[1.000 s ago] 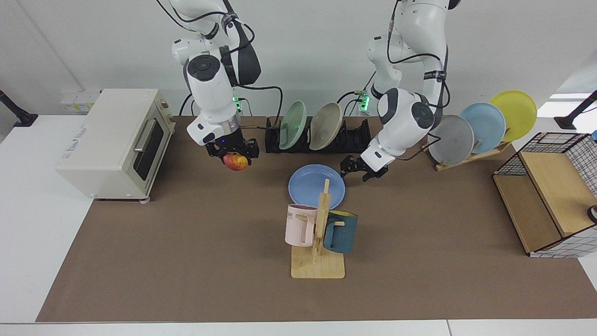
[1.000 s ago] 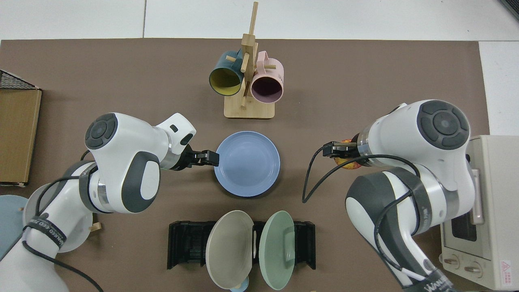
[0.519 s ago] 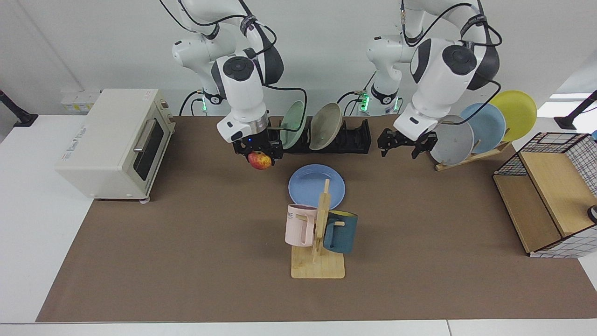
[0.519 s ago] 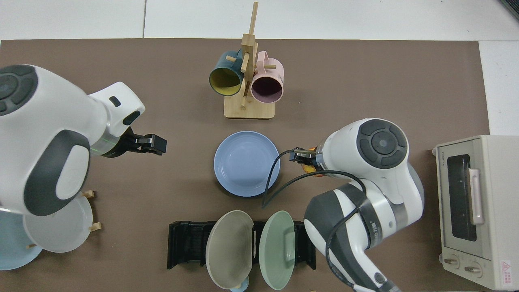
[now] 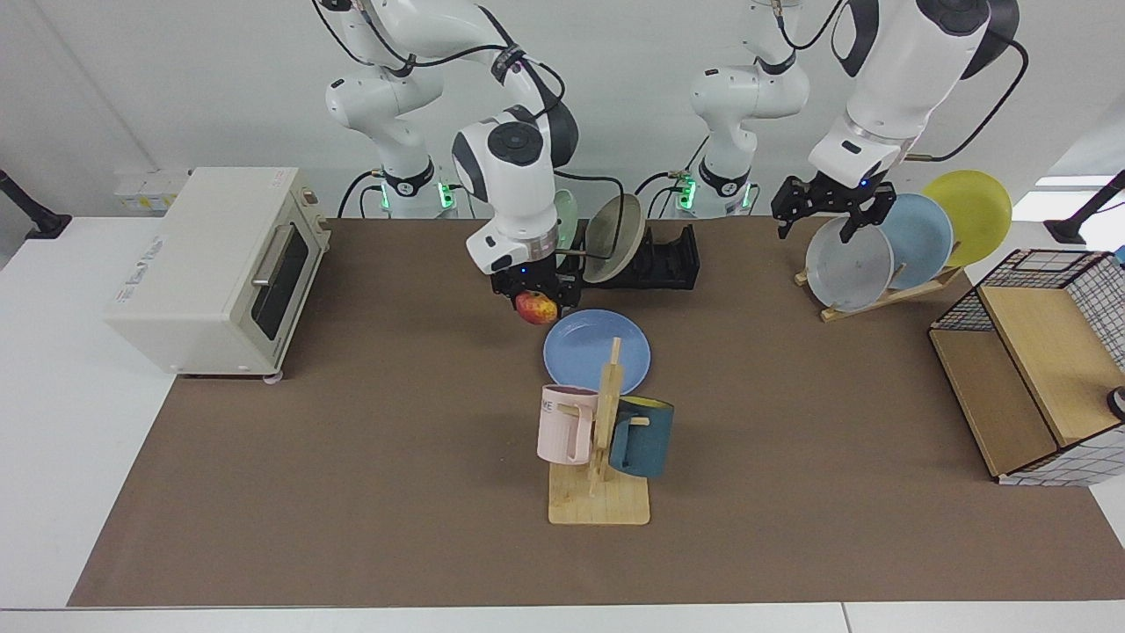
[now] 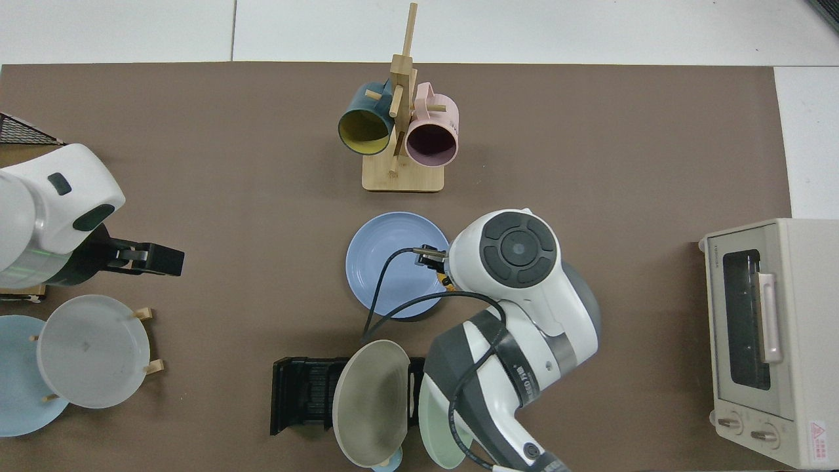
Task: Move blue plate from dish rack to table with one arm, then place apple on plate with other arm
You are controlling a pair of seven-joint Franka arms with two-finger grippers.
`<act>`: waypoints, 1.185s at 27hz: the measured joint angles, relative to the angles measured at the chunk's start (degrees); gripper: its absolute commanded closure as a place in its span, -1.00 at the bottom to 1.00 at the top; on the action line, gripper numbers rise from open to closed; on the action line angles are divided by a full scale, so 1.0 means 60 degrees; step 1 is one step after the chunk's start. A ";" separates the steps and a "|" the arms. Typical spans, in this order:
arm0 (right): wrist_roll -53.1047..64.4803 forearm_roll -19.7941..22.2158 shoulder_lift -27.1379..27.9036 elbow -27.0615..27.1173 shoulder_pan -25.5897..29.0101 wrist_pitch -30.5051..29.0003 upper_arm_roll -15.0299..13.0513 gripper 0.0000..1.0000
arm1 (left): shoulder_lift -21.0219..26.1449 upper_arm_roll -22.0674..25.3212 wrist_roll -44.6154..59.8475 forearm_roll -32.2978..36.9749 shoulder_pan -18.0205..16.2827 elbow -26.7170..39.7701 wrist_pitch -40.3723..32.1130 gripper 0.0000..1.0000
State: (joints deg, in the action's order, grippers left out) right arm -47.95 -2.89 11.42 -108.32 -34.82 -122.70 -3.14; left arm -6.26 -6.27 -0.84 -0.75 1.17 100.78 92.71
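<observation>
Two arms are over the brown-matted surface [image 5: 352, 492]. The right claw [image 5: 536, 299] is clenched on the apple [image 5: 536, 308], held in the air at the rim of the blue plate [image 5: 584, 347] — the plate lies flat on the mat just beyond and below the claw, apart from the dish rack [image 5: 668, 259] behind it. The left claw [image 5: 826, 207] hangs raised with its fingers spread, holding nothing — just above a grey plate [image 5: 848, 264] in the wooden rack, well apart from the blue plate.
</observation>
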 measured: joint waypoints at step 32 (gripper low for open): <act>-0.1464 0.0018 0.2331 0.0765 -0.1049 -0.1685 -0.0017 0.98 | 0.0702 -0.0116 -0.0314 0.0061 0.0011 -0.1394 -0.0921 -1.00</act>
State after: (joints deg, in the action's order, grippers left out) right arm -56.74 -2.79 25.40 -103.73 -41.11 -132.81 -3.24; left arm -2.04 -6.96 -2.73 -0.39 1.24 92.42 87.19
